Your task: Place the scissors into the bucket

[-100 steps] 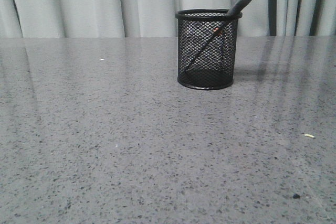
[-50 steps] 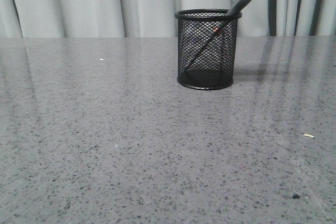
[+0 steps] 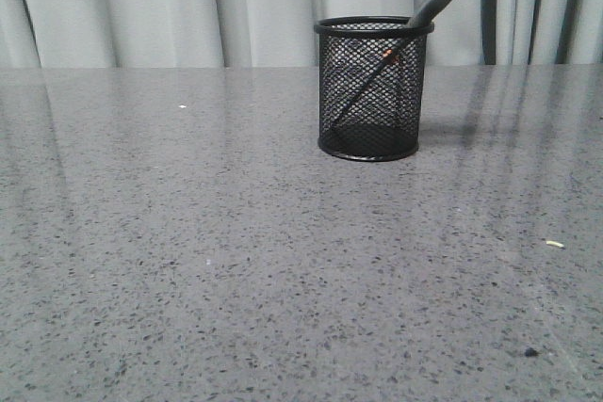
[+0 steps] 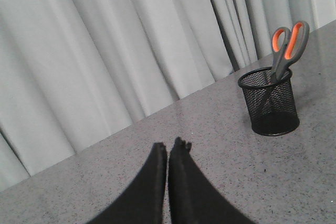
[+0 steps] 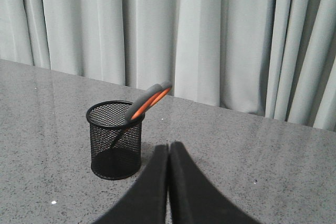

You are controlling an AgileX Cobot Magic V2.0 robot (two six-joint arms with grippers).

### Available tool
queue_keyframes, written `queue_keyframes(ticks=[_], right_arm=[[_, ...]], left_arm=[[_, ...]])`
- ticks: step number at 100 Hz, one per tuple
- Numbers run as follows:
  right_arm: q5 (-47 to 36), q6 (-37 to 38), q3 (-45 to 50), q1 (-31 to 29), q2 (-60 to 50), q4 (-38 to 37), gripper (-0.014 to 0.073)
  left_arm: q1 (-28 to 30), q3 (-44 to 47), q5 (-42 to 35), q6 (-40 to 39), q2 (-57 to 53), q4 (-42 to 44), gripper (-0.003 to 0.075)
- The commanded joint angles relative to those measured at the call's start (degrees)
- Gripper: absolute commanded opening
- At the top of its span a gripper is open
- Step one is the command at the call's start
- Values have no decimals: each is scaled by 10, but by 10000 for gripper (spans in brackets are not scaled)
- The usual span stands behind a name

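Grey-handled, orange-lined scissors [image 4: 283, 51] leaning blades-down in black mesh bucket [image 4: 269, 102]

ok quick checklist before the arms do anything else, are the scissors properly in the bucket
1. Scissors inside the bucket: ok. Blades point down into it, handles stick out above the rim.
2. Scissors settled: ok. They lean tilted against the rim, and no gripper touches them.
3. Bucket upright on the table: ok. It stands on its base in all three views.
4. Left gripper free: ok. Fingers together, holding nothing, apart from the bucket.
5. Right gripper free: ok. Fingers together, holding nothing, apart from the bucket.
6. Blade tips resting on the bucket floor: cannot tell through the mesh.
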Motion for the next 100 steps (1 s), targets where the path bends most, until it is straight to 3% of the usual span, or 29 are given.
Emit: queue_keyframes(ticks=[1,50,62,84,100], right_arm=[[-50,-6,-12,0,8,1,-45],[-50,-6,-12,0,8,1,-45],[-50,-6,-12,0,8,1,-45],[-50,-6,-12,0,8,1,-45],[-50,-6,-12,0,8,1,-45]], left_arm=[[-4,-13,-46,-8,8,-3,-20],[17,12,-57,-5,8,-25,-20],[66,60,-73,-9,8,-33,-19],[190,200,-202,-105,8,-59,-19],[263,240,-197,-105,8,-99,-19]])
